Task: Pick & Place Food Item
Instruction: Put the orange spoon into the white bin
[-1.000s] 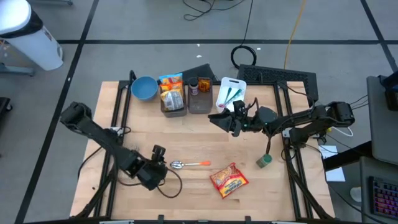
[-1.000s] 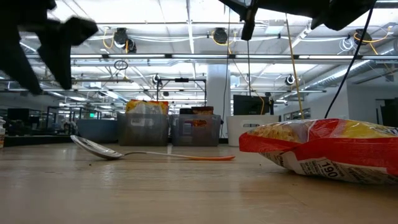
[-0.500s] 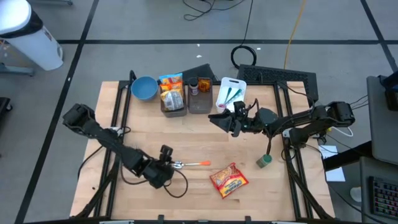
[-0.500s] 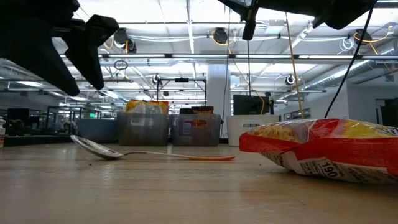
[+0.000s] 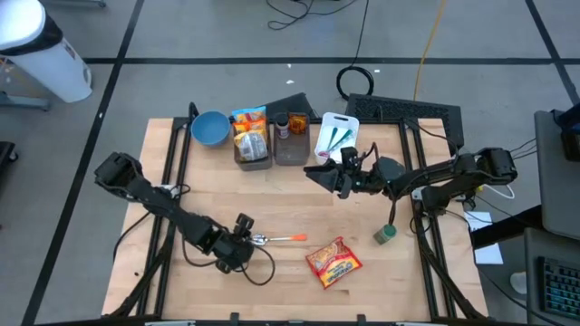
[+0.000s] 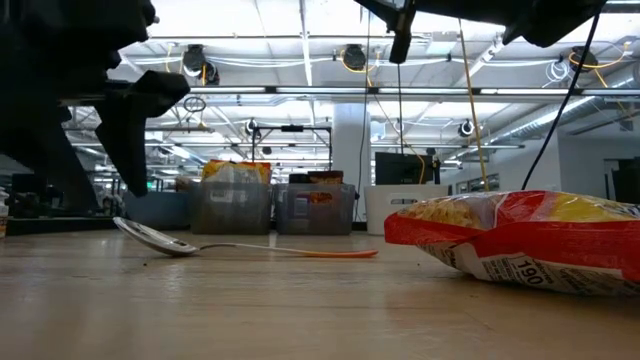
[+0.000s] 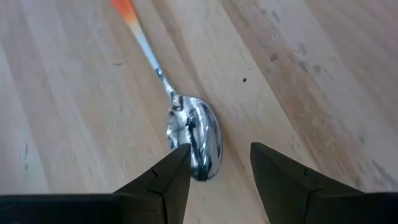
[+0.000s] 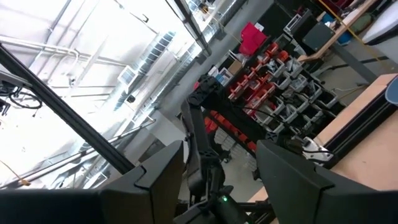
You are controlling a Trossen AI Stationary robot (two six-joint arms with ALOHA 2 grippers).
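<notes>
A red and yellow snack packet lies flat on the wooden table near its front edge; it also shows in the low view. A metal spoon with an orange handle lies to its left. My left gripper is open and points down over the spoon's bowl, a little above it in the low view. The bowl's tip lies between the fingertips in the left wrist view. My right gripper is open and empty, held high over the table's middle.
Two clear bins with snack packs and bottles, a blue bowl and a white bin with utensils stand along the far edge. A small green object sits right of the packet. Bare wood lies between spoon and bins.
My left gripper has moved toward the table's right edge and come down over the spoon's bowl, still open. The spoon and the packet have not moved.
</notes>
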